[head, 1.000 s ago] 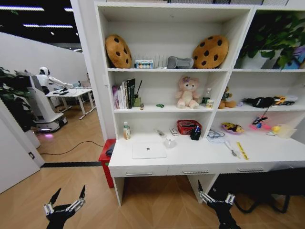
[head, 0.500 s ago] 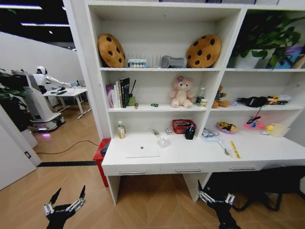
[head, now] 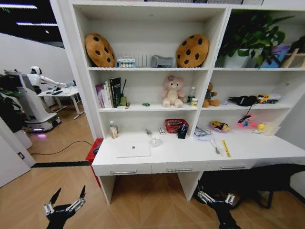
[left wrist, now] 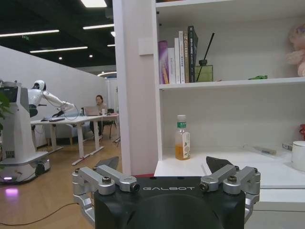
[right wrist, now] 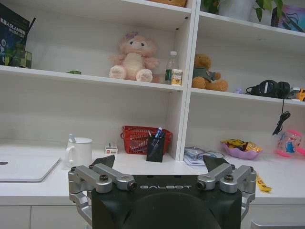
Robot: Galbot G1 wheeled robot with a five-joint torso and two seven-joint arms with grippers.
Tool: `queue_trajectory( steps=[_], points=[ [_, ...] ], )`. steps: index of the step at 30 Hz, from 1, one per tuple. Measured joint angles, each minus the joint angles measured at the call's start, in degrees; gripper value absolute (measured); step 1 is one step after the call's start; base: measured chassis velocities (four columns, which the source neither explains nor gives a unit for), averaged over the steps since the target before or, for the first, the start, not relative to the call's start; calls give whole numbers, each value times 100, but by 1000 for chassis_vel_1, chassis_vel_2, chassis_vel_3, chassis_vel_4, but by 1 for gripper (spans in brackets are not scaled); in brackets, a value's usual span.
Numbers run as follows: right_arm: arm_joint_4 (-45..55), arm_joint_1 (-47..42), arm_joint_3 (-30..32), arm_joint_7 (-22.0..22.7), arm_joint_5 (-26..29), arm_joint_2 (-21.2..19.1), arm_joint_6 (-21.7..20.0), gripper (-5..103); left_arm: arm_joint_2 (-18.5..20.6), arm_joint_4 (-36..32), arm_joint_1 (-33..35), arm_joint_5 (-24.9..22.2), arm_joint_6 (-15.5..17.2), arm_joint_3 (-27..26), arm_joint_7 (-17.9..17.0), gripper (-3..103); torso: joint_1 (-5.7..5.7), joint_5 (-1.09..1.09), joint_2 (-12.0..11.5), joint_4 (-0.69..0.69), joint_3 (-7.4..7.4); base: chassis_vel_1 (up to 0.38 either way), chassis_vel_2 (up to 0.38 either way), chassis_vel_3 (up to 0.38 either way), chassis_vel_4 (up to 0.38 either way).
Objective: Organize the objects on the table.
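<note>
Left gripper [head: 67,199] and right gripper [head: 214,192] spread, low before table [head: 200,153] (both empty); laptop [head: 133,149] closed

Laptop [head: 134,149] on white table [head: 190,160]

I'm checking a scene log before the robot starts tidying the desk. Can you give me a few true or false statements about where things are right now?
1. The laptop lies closed on the desk. True.
2. The left gripper holds a pen. False: it hangs open and empty, low over the floor in front of the desk.
3. The pens stand in a black holder beside the red basket. True.
4. The mug sits on top of the laptop. False: it stands on the desk beside it.
5. The right gripper is open. True.
</note>
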Motion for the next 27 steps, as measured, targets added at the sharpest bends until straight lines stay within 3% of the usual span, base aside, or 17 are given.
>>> queue_trajectory(
  steps=[14, 27],
  points=[
    [0, 0, 1, 0, 0, 0, 0, 100, 0, 0, 0, 0, 0, 0, -3, 100, 0, 2, 0, 0, 1, 12, -15, -15, 10],
    [0, -1, 1, 1, 0, 0, 0, 100, -1, 0, 0, 0, 0, 0, -8, 100, -6, 6, 3, 2, -2, 198, -181, -188, 188]
  ],
)
